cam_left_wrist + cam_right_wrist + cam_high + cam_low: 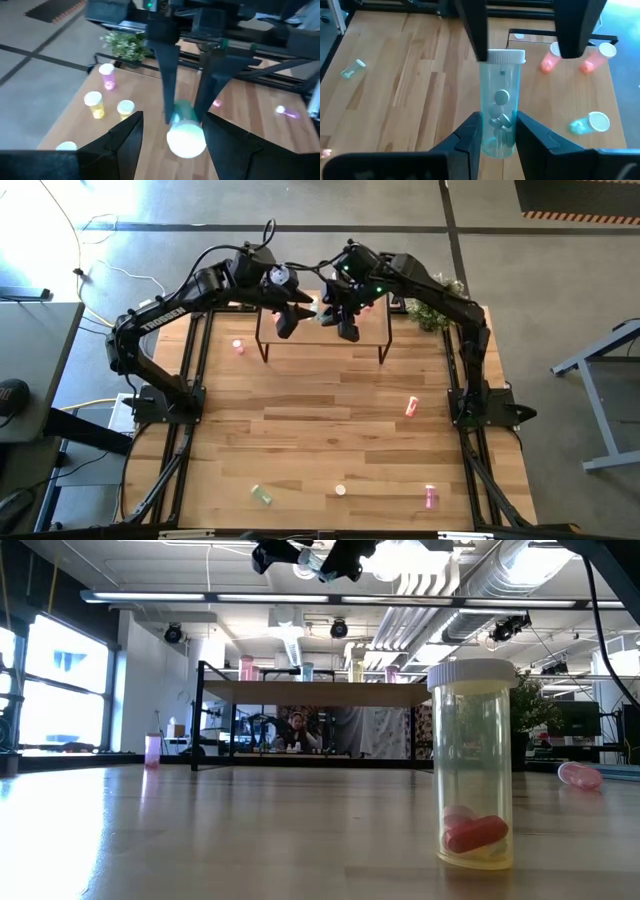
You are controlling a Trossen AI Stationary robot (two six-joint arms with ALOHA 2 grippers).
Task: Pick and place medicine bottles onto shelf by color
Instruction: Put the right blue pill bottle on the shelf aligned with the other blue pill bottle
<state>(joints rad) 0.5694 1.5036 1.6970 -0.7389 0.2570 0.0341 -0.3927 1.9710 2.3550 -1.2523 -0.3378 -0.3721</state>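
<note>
A pale green medicine bottle [498, 107] with a white cap hangs in the air above the shelf [325, 338], with my right gripper [499, 122] shut on it. My left gripper [174, 120] faces it from the other side. It is open, one finger on either side of the cap [186, 140], with a gap showing on both sides. Both grippers meet over the shelf's middle [320, 312]. Pink and yellow bottles [107, 76] stand on the shelf top. My right gripper pinches the bottle's clear body at the end away from the cap [498, 137] between its two fingers. The fingers slant down from the table's right side. The bottle is lifted clear of the shelf, its cap [506, 56] turned toward my left gripper.
Loose bottles are on the table: pink [238, 346], red [411, 408], green [262, 495], pink [430, 496]. An upright yellow one [472, 780] stands near the front edge. A potted plant [432, 310] stands at the shelf's right end.
</note>
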